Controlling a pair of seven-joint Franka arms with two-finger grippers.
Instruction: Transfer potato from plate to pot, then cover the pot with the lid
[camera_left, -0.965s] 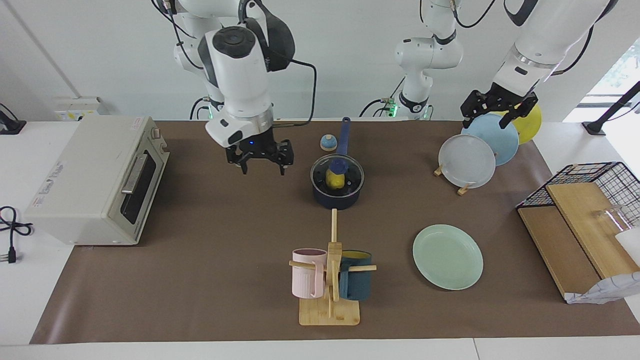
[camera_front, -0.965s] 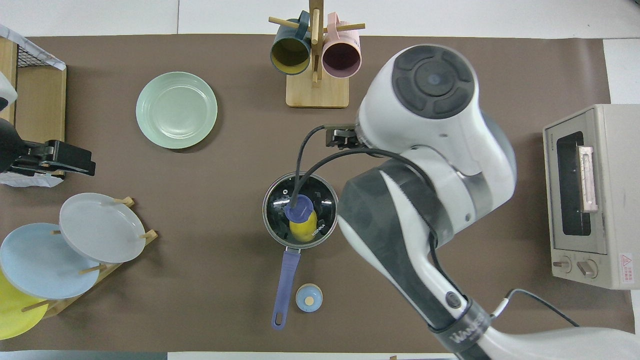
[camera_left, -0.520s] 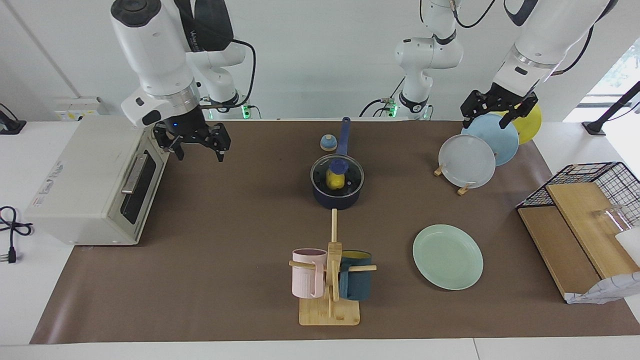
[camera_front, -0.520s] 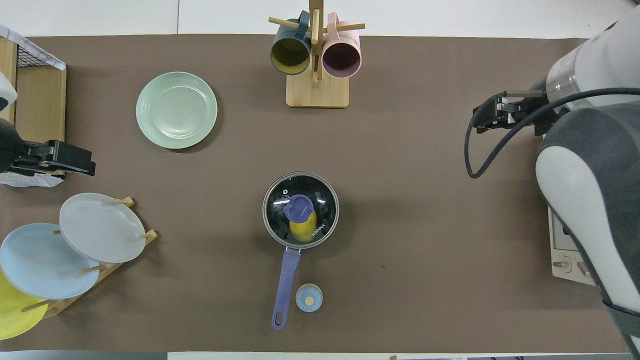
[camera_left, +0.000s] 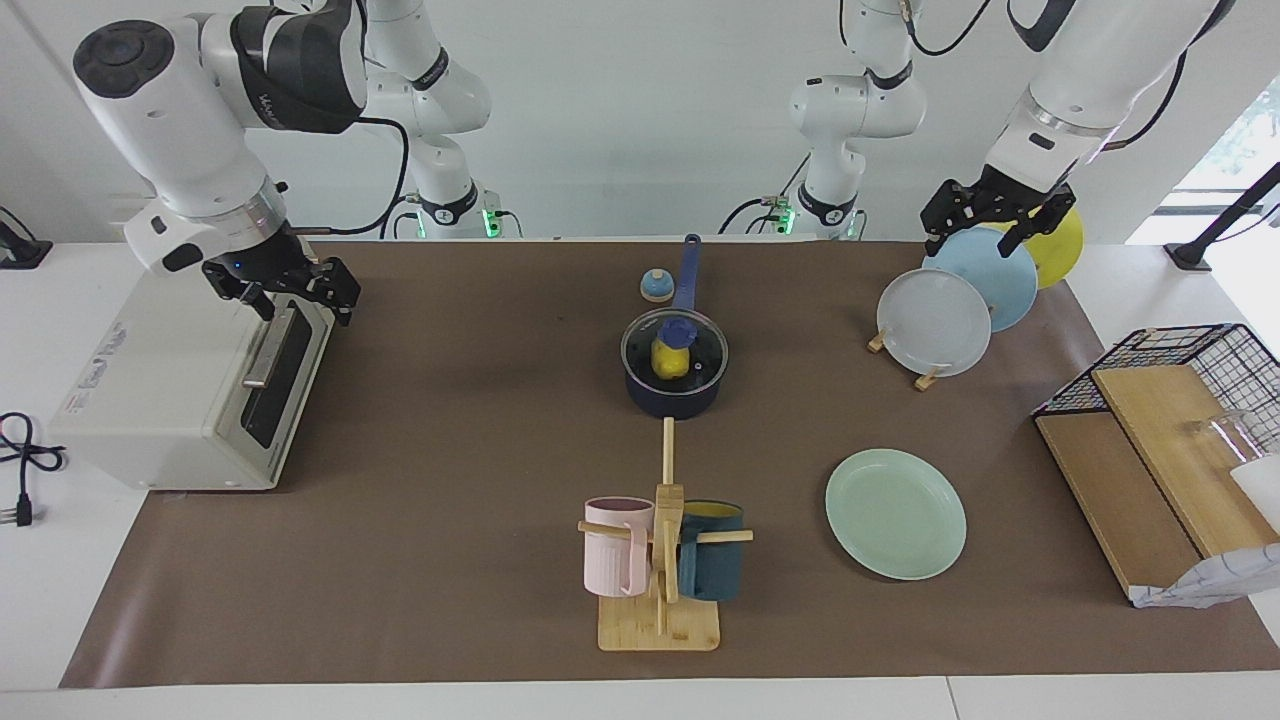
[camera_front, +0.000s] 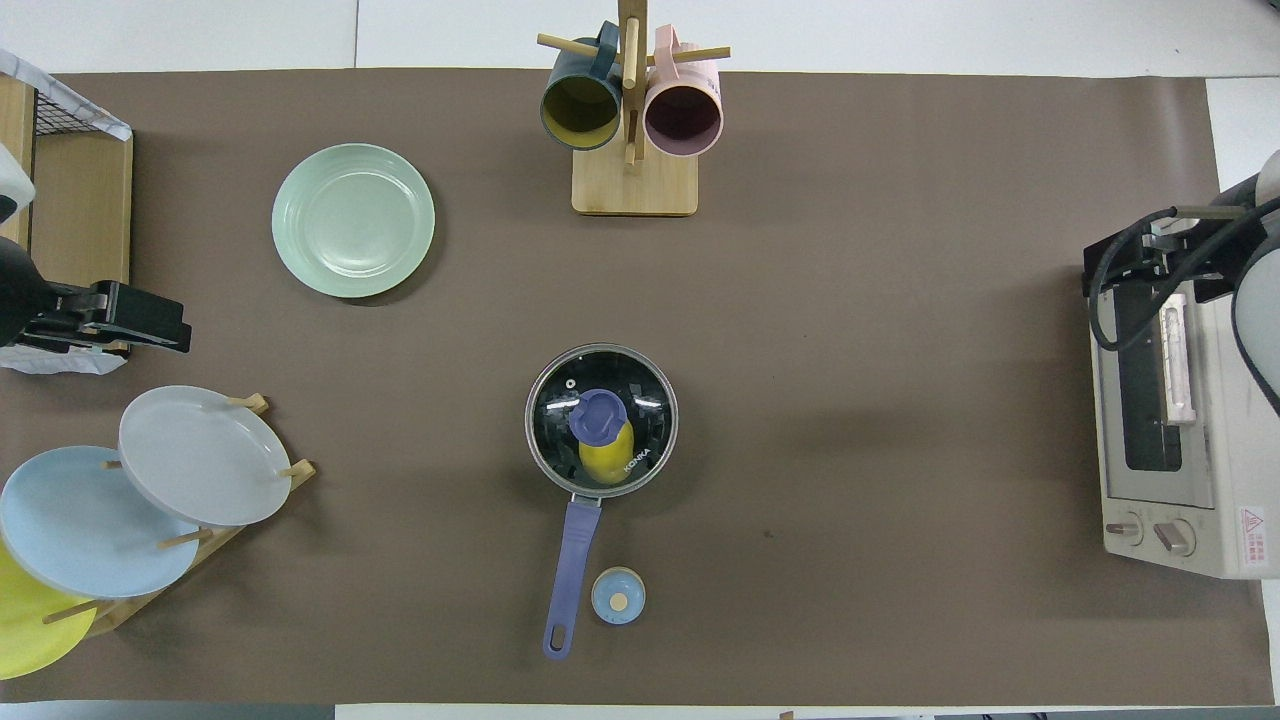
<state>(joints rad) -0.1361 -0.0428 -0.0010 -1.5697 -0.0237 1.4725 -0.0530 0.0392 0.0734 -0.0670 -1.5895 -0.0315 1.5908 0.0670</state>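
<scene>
You have the brown mat (camera_left: 450, 450) covering nearly the whole table, its edges running close to the table's own at the end farthest from the robots. Wide bare mat lies between the oven (camera_left: 190, 370) at the right arm's end and the pot (camera_left: 672, 390) at centre; more lies between pot and the mug stand (camera_left: 660, 570).

The oven sits partly off the mat, door facing the centre. A red warning sticker shows by its knobs in the overhead view only; its text is too small to read. The facing view shows faint print on the oven's top, unreadable.

The plate rack (camera_front: 200, 540) stands at the left arm's end, holding three plates upright. The wire basket (camera_left: 1190, 370) with boards sits partly on the mat, over its edge there.

The plate (camera_left: 895, 512) lies bare, farther from the robots than the pot, toward the left arm's end.

The pot's handle points toward the robots, a bell (camera_front: 618, 595) just beside it. The lid (camera_front: 640, 385) sits on the pot; "KONKA" reads on the glass, overhead only. The potato (camera_front: 605, 462) lies inside, seen through the lid.

Right gripper (camera_left: 297, 292) hangs over the oven's door edge, fingers spread wide, holding nothing. Left gripper (camera_left: 985, 225) hangs over the rack's plates, fingers wide, holding nothing. The overhead view shows only part of each.
</scene>
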